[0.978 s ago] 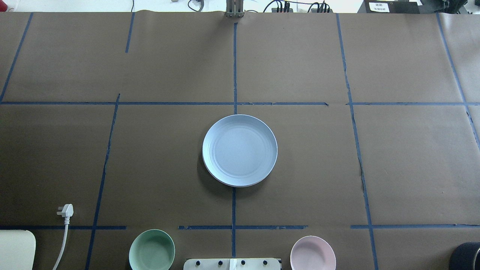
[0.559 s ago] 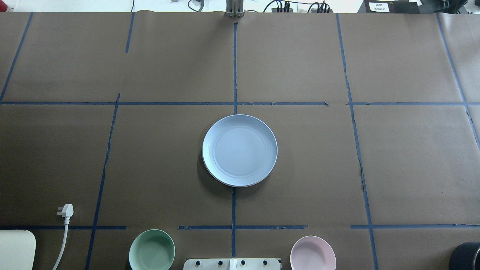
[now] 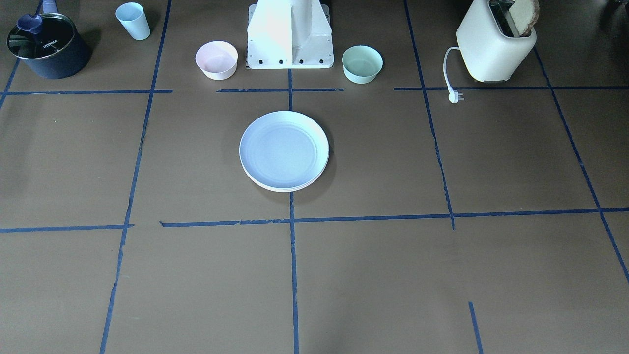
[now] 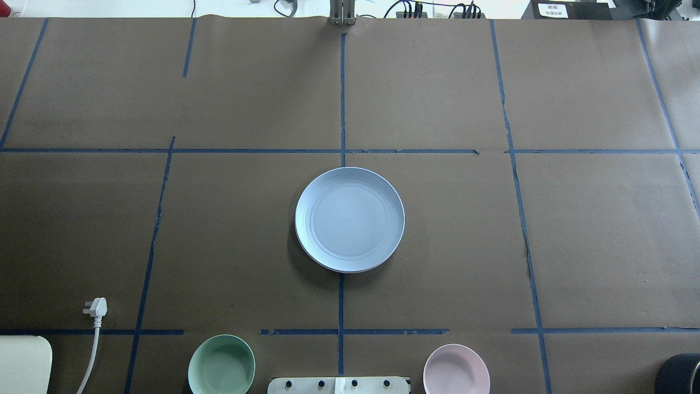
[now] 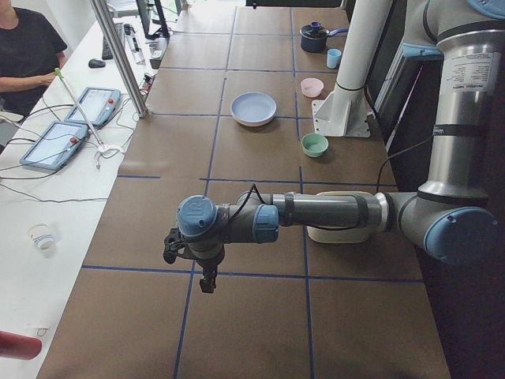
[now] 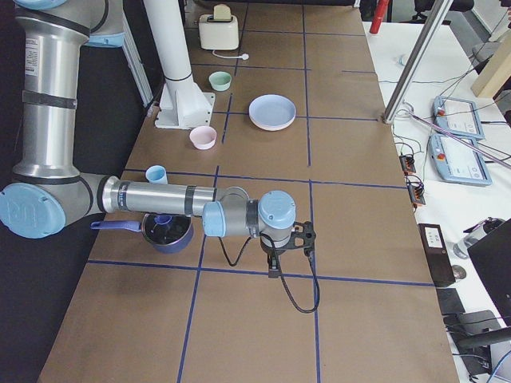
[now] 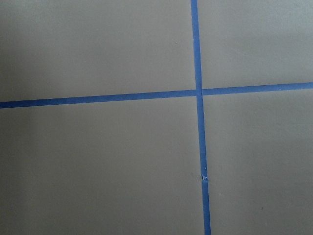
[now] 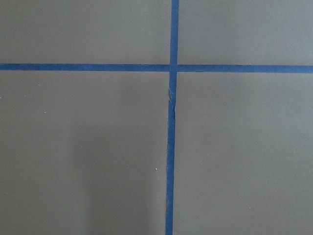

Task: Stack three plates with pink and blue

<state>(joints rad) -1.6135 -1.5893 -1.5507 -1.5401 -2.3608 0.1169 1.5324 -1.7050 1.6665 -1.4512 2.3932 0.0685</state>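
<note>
Mid-table, plates sitting stacked, blue topmost, likely done; left gripper, right gripper hanging clear near end edges; fingers: cannot tell.

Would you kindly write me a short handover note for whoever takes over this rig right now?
Left gripper: over the table at its own end, far from the stack; open or shut, I cannot tell.
Right gripper: same, at the opposite end.
Things: the stack sits at centre, blue plate on top, paler rims beneath; layers hard to count.
Done: stacking looks finished, no loose plate in view.
Left: confirm pink and cream are underneath.
</note>
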